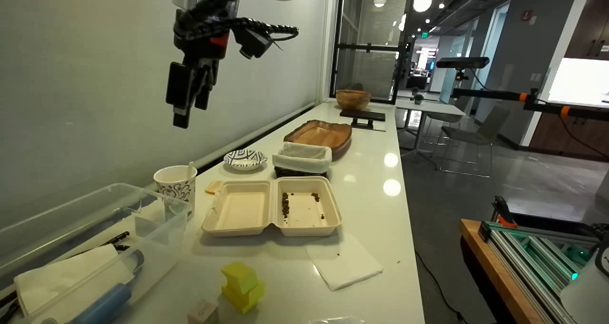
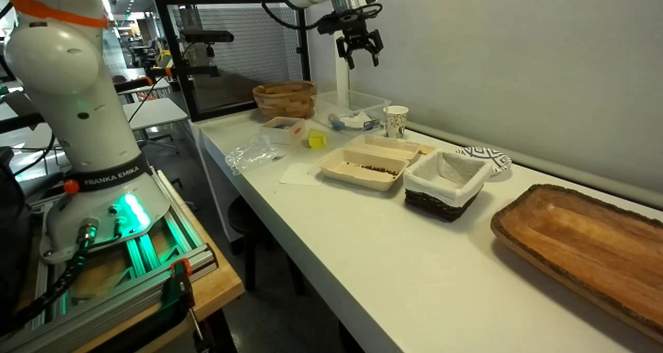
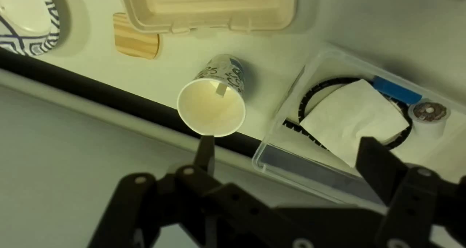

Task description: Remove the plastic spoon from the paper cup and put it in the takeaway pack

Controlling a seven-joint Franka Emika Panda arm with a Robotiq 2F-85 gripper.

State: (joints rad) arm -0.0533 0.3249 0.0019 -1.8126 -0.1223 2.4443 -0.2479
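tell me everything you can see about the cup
The cup looks like paper: white with a scrolled pattern and a blue patch outside, plain and pale inside. It stands upright on the counter, tapering toward its base. The spoon stands in it, its flat end above the rim, the rest unclear. The bin is close but apart. The fingers hang above, not touching it.

Open above the cup [image 3: 211, 109], tight beside
I have free air from the hand [image 2: 363, 62] down to the cup; the bin [image 1: 162, 238] crowds one side, the wall [image 1: 85, 91] another, and room lies open over the pack [image 1: 245, 204].
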